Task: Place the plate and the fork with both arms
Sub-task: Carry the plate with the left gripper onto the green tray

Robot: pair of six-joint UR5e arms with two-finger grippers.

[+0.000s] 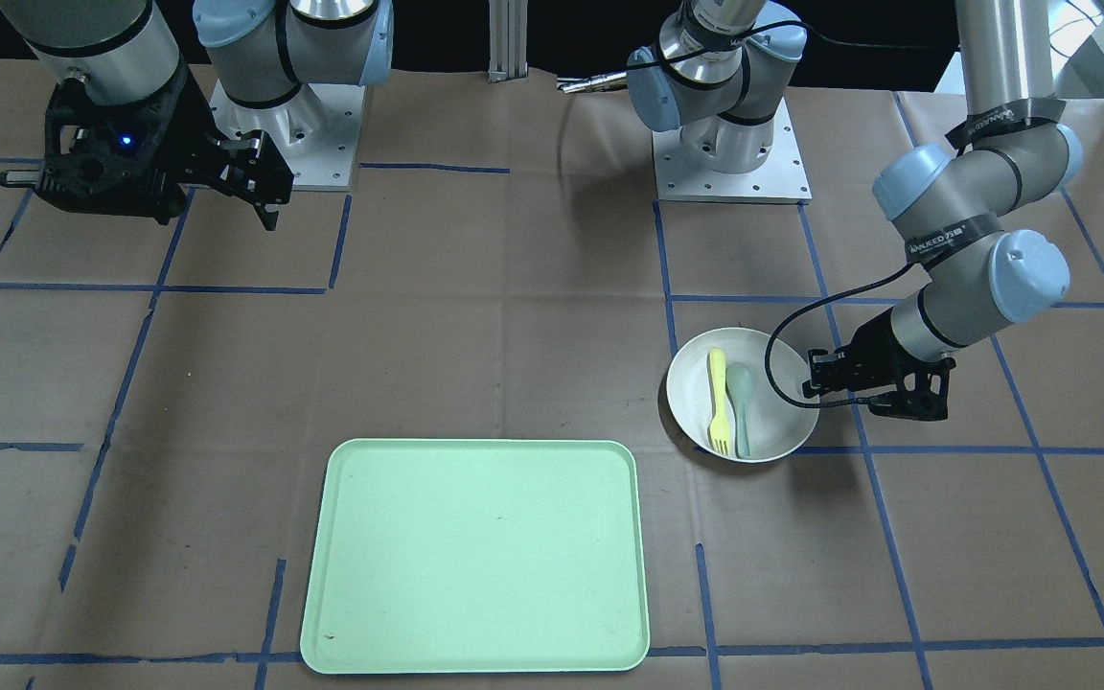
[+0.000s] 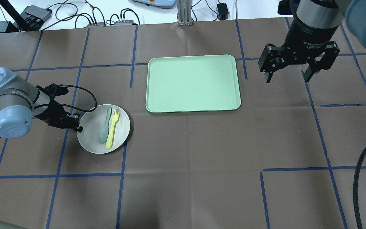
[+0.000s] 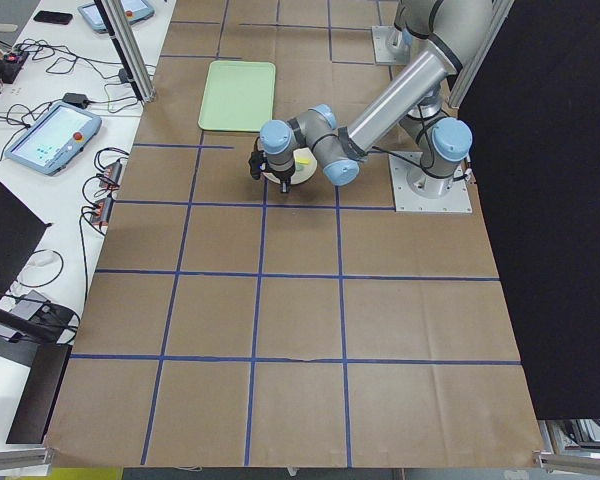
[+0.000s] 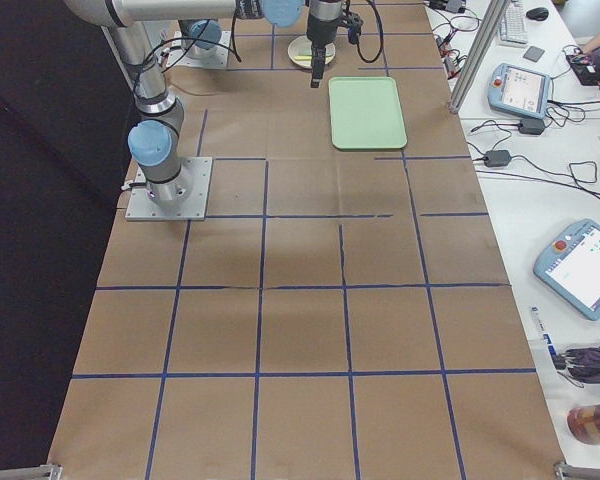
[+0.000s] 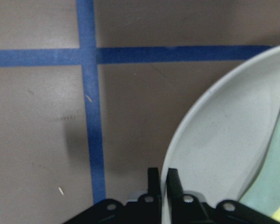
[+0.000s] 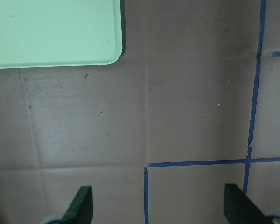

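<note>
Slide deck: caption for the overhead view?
Left arm pinches the plate rim in its jaws, fork and spoon on it; right arm hangs, jaws open, beside the tray.

Round off-white plate (image 2: 91, 140) sits flat on the worktop (image 2: 186, 159), left gripper (image 2: 78, 126) pinching its rim; pale-yellow fork (image 2: 112, 128) lies inside, tines pointing away from the robot.

The left arm (image 1: 954, 196) and right arm (image 1: 97, 38) are silver-grey tubes with pale-blue joint caps (image 1: 1031, 273), white-lettered black bands (image 1: 945, 240), screwed square base plates (image 1: 787, 182), a looping black cable (image 1: 774, 359), and a black left gripper (image 1: 813, 376) and right gripper (image 2: 288, 78).
</note>
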